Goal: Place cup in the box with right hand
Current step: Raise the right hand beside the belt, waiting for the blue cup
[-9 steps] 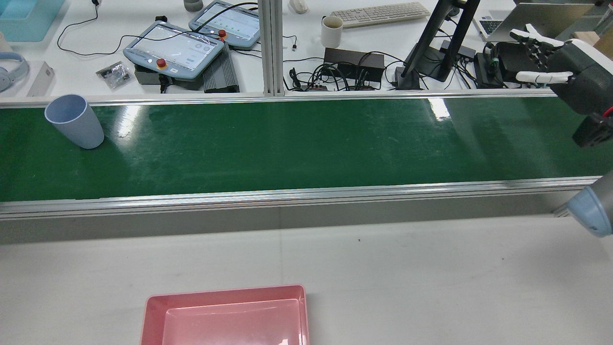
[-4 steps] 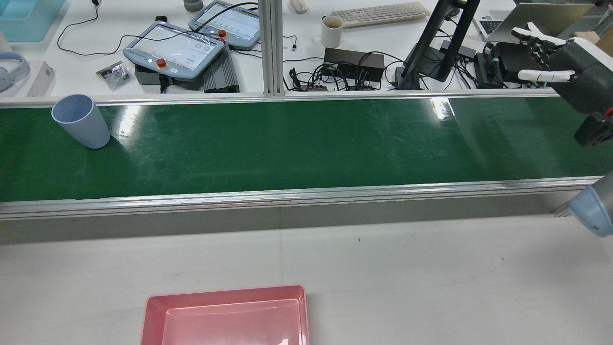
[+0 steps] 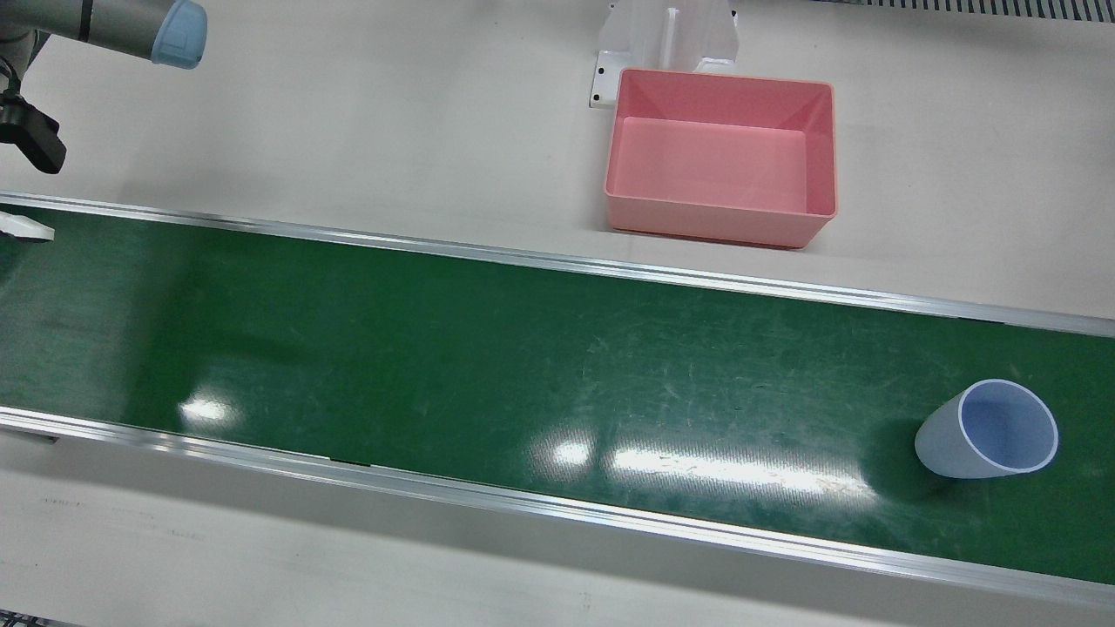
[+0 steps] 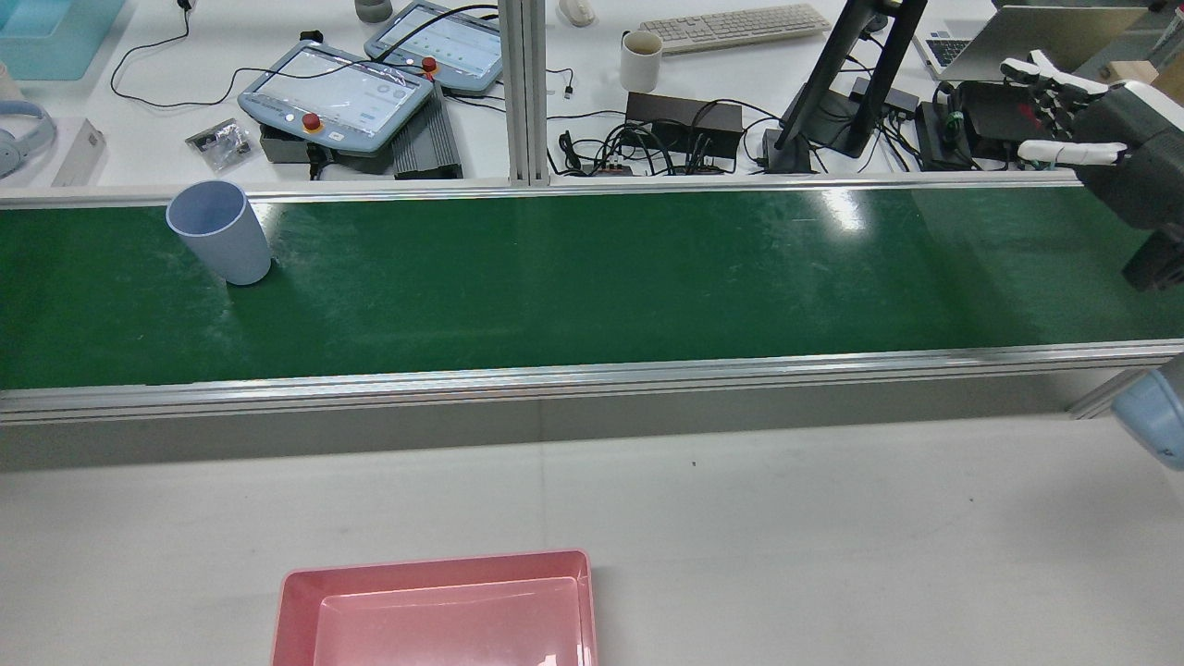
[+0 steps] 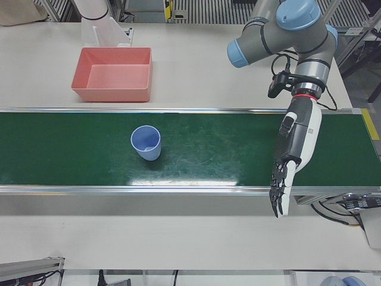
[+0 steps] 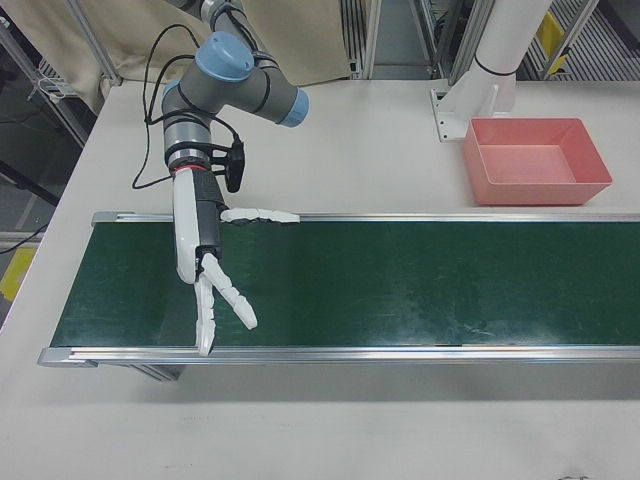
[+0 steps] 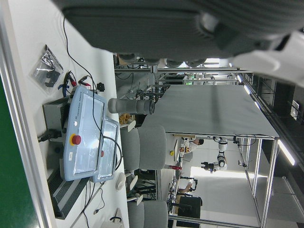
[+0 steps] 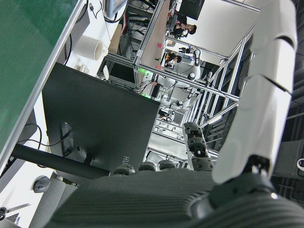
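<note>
Cup stands upright on the green belt, way down at the far end from your right hand. That hand is spread wide and holds nothing. Your left hand hangs over the belt with straight fingers, empty too. The pink box sits beside the belt. Careful: bump the cup's rim with a finger and it may tip and roll off the belt.
</note>
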Action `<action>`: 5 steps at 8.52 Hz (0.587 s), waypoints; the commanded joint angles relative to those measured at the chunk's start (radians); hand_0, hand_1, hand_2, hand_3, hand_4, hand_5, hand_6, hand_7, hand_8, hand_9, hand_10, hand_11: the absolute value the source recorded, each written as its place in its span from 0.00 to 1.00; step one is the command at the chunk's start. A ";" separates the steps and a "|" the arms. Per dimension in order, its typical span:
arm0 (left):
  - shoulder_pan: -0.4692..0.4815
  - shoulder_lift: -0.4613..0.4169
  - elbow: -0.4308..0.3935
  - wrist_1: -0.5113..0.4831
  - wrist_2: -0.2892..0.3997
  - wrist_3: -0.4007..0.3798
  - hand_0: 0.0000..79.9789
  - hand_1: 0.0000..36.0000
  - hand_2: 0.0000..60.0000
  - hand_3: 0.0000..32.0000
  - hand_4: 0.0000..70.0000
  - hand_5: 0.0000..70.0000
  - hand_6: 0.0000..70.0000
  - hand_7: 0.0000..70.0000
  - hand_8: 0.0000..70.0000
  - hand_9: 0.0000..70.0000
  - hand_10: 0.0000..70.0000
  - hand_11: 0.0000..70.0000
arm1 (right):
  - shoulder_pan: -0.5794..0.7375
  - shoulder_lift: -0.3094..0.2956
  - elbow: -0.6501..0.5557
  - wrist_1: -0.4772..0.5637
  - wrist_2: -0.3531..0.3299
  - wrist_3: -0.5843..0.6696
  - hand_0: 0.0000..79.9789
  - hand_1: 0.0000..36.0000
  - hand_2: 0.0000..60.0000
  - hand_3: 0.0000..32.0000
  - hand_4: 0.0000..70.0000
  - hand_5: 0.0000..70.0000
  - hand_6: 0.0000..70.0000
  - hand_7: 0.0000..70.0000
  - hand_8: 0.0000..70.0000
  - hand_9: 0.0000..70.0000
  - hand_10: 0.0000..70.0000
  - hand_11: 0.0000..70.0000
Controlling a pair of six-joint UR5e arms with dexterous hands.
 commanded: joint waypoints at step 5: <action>0.000 0.000 -0.001 0.000 0.000 0.000 0.00 0.00 0.00 0.00 0.00 0.00 0.00 0.00 0.00 0.00 0.00 0.00 | -0.013 0.000 -0.003 0.000 0.003 0.000 0.61 0.51 0.21 0.00 0.00 0.06 0.01 0.00 0.00 0.00 0.00 0.00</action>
